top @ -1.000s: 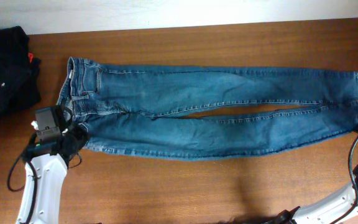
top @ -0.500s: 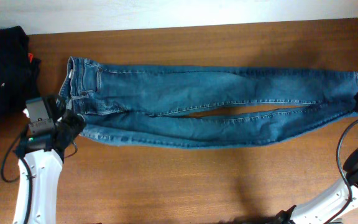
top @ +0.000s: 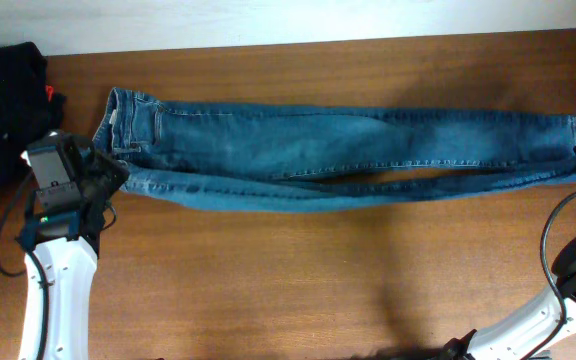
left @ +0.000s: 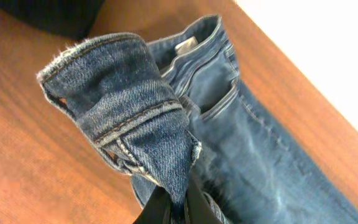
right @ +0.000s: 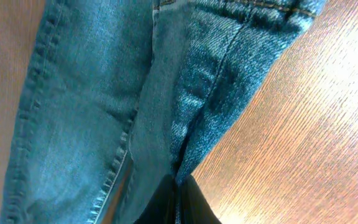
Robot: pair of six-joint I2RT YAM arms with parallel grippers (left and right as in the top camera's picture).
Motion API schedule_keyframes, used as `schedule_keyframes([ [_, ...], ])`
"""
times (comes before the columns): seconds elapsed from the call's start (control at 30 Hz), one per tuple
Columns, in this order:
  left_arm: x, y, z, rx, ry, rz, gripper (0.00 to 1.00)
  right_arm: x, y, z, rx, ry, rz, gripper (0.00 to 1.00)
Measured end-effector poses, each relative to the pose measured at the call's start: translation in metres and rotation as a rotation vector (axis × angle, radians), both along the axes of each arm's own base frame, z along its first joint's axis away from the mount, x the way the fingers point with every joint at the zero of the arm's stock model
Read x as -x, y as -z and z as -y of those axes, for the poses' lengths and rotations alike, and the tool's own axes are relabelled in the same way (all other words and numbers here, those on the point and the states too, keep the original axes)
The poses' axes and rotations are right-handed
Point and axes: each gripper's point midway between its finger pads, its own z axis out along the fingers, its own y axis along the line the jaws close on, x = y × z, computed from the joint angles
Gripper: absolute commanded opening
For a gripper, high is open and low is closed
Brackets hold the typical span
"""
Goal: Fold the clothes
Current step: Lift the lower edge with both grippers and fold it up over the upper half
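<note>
- Two grippers of mine are pressed together on the jeans (top: 338, 150), one at each end of the garment.
- My left gripper (left: 174, 210) pinches a bunch of denim at the waist end. In the left wrist view the cloth rises from my fingertips as a thick fold, with heavy stitching across it and a frayed edge on top.
- From overhead, that gripper sits at the 9 o'clock end of the jeans, touching the near corner of the waistband.
- My right gripper (right: 178, 200) pinches the ankle end of a leg at the 3 o'clock end. In the right wrist view the denim creases into my fingertips, with the hem at the upper edge.
- Between those two holds the jeans stretch across the wooden table (top: 298, 280) from 9 to 3 o'clock, in its far half.
- Its near leg lies against the far one, with a thin sliver of table showing between them right of the middle.
- A pocket (left: 211, 86) near the waistband lies flat, and I cannot tell whether it holds anything.
- At the 10 o'clock corner lies a black garment pile (top: 3, 110), with a small red tag (top: 50, 96) on the side facing the jeans. It is apart from the jeans and near my left gripper.
</note>
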Motion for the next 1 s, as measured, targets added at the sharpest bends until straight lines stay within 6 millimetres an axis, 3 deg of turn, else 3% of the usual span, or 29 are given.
schedule_keyframes([
  [0.17,-0.013,-0.005,-0.001,-0.009,0.005,0.048,0.00,-0.003,-0.001,0.003,0.004,0.026,0.014,0.04],
  [0.53,-0.047,0.013,-0.006,-0.012,0.014,0.090,0.01,-0.016,-0.006,0.008,0.027,0.041,0.069,0.04],
  [1.0,-0.071,-0.015,-0.009,-0.044,0.021,0.240,0.00,-0.066,-0.019,-0.003,0.170,-0.024,0.135,0.04],
])
